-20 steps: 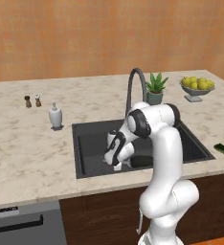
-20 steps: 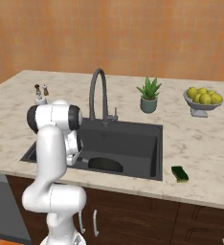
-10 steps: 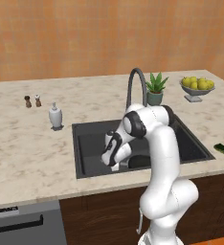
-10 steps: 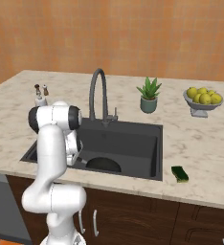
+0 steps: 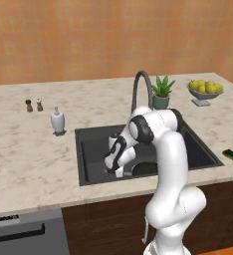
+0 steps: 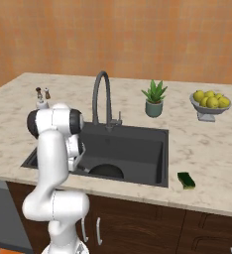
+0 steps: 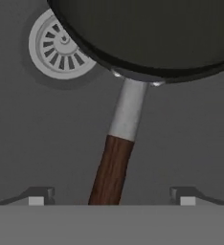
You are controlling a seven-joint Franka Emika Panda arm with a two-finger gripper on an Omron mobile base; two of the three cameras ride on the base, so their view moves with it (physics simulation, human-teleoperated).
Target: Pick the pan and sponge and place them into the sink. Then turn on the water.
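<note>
So the sink (image 6: 152, 149) is the big dark basin set into the middle of the counter (image 5: 34, 154), and the pan (image 7: 147, 33) is already down inside it, lying on the basin floor with its wooden handle pointing back at the camera in the hand view and the drain (image 7: 61, 45) just beside its rim. From the right base view you can see its dark round shape at the near side of the basin.

The gripper (image 7: 111, 196) is low in the sink with its jaws spread wide, one fingertip either side of the handle and neither touching it, so it's holding nothing.

What could go sideways from here, imo: the handle sits right between the open fingers, so if the arm pulls out at an angle instead of straight up, a fingertip could catch the handle and drag or tip the pan. The wrist is also deep in the basin, close to the near wall, so a wide swing could clip it.

Then there's the sponge (image 6: 186, 180), well off to the right near the front edge of the counter. It's small and flat, so a sloppy approach could nudge it off the edge.
</note>
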